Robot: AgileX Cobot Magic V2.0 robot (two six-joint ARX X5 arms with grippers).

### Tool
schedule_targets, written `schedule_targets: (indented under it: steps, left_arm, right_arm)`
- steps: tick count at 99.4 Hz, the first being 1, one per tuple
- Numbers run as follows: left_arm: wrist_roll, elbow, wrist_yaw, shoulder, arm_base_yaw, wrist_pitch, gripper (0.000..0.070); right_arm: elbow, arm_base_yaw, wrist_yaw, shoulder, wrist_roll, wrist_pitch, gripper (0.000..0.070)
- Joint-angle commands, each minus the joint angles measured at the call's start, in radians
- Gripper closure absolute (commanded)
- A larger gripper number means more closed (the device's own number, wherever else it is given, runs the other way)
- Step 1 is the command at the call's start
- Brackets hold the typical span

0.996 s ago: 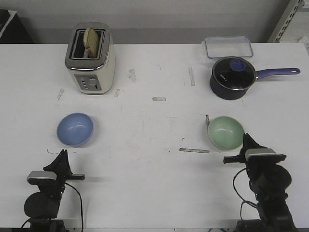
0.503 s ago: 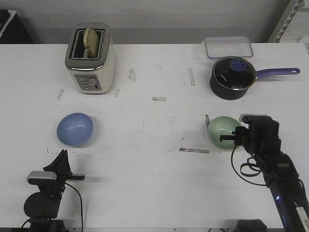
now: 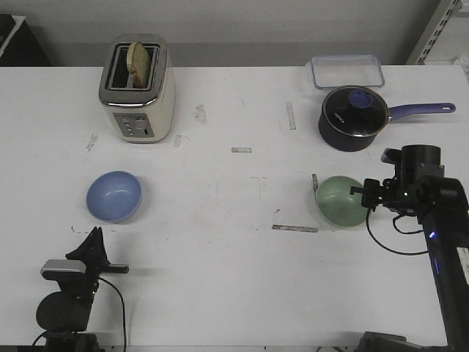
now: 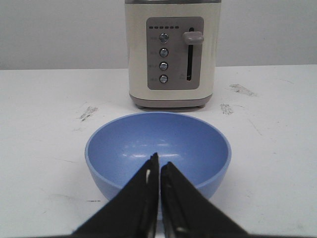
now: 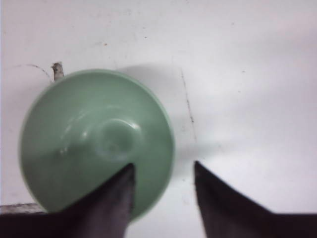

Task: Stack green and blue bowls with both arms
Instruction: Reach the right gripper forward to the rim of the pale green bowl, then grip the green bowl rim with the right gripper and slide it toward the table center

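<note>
The light blue bowl (image 3: 113,196) sits upright on the white table at the left. In the left wrist view it (image 4: 124,144) lies just beyond my left gripper (image 4: 159,162), which is shut and empty. That gripper (image 3: 94,242) rests near the table's front left edge. The pale green bowl (image 3: 338,199) sits upright at the right. My right gripper (image 3: 366,195) hangs at its right rim. In the right wrist view the gripper (image 5: 163,166) is open and straddles the rim of the green bowl (image 5: 94,144), one finger over its inside and one over the table outside.
A cream toaster (image 3: 137,92) with a slice of bread stands at the back left, straight beyond the blue bowl (image 4: 171,54). A dark blue saucepan (image 3: 354,117) with a glass lid and a clear container (image 3: 346,71) stand at the back right, behind the green bowl.
My right gripper has come down a little at the right rim of the green bowl. The left arm and both bowls have not moved.
</note>
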Motion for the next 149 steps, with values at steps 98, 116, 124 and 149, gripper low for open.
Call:
schedule_targets:
  steps: [98,116,124,149]
  left_arm:
    - [0.005,-0.021,0.000,-0.002,0.001,0.012,0.0699]
    - [0.005,-0.021,0.000,-0.002,0.001,0.012,0.0699]
    - [0.005,-0.021,0.000,-0.002,0.001,0.012,0.0699]
    - [0.005,-0.021,0.000,-0.002,0.001,0.012,0.0699]
  right_arm:
    - [0.017,-0.047,-0.128,0.306,-0.027,0.109,0.0700]
    - [0.025,-0.029,-0.129,0.278,-0.023,0.101,0.0700]
    - [0.038,0.002,-0.130,0.252,-0.019,0.096,0.0700]
    - [0.063,0.208,-0.129,0.222,0.106,0.119,0.0700]
